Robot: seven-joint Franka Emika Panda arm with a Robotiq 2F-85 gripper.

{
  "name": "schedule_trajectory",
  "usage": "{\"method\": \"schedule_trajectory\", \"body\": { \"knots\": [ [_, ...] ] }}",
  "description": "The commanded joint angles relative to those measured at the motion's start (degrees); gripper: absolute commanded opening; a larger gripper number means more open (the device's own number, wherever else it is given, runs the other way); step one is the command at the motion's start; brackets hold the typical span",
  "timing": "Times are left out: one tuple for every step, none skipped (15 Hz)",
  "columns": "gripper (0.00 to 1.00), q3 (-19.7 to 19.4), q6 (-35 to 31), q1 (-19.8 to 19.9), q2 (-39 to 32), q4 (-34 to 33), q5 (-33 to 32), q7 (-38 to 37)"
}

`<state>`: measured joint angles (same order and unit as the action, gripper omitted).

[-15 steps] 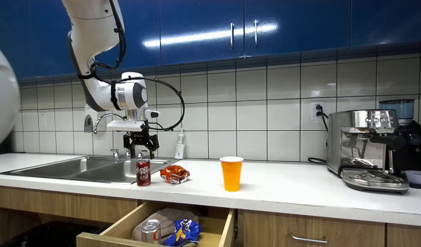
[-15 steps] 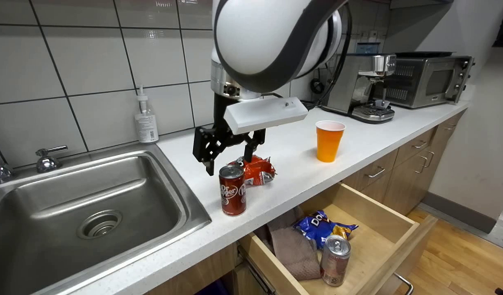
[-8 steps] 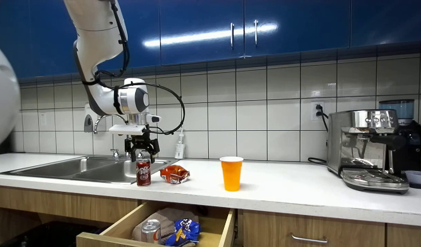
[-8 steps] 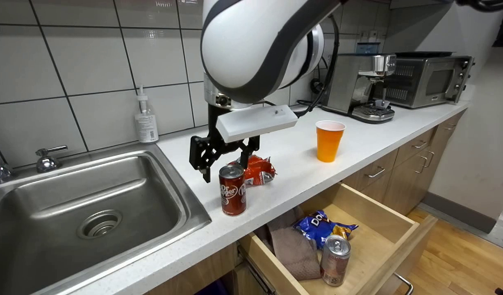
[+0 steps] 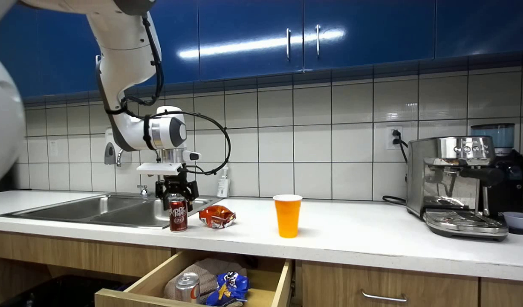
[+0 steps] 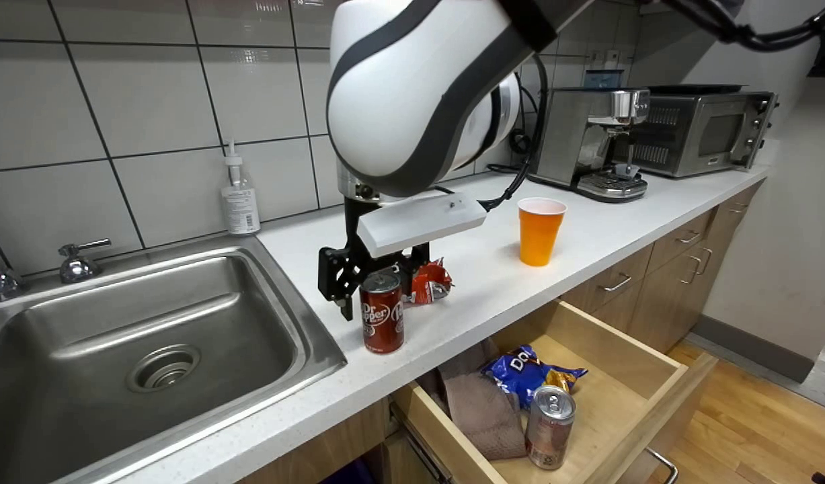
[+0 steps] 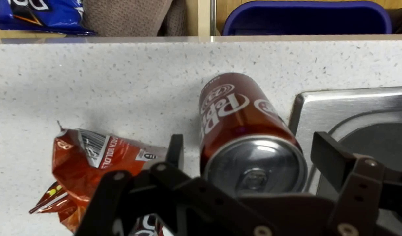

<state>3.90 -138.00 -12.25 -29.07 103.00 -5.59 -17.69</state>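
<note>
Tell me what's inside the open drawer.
In the open drawer I see a blue snack bag, a silver-topped can and a brown towel. Whatever lies under the bag or towel is covered, and the countertop hides the drawer's back.

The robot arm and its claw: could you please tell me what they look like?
The arm is smooth white with rounded sections, dark grey bands and a silver collar at its lower end. Black cables run along it, one looping outward, secured by black straps. A flat white casing sits just above the claw, which is black, with jointed links, round pins and blocky fingertips.
</note>
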Motion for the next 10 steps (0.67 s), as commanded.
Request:
{"method": "schedule_trajectory", "body": {
  "knots": [
    [1.00, -0.2, 3.1, 0.0, -0.9, -2.1, 1.0, 1.6],
    [1.00, -0.3, 3.3, 0.0, -1.0, -2.2, 0.9, 1.6],
    [1.00, -0.3, 3.5, 0.0, -1.0, -2.2, 0.9, 1.6],
    [1.00, -0.5, 3.7, -0.1, -0.9, -2.2, 0.7, 1.5],
    [1.00, -0.5, 3.7, -0.2, -0.9, -2.2, 0.4, 1.5],
    [0.75, -0.5, 3.5, -0.1, -0.9, -2.1, 0.6, 1.6],
    [0.74, -0.4, 3.3, -0.1, -0.8, -1.9, 0.6, 1.7],
    [0.65, -0.4, 3.2, -0.1, -0.8, -1.9, 0.5, 1.7],
    [0.58, -0.4, 3.1, -0.1, -0.8, -1.8, 0.5, 1.8],
    [0.49, -0.4, 3.0, -0.2, -0.7, -1.7, 0.4, 1.8]
  ]
}}
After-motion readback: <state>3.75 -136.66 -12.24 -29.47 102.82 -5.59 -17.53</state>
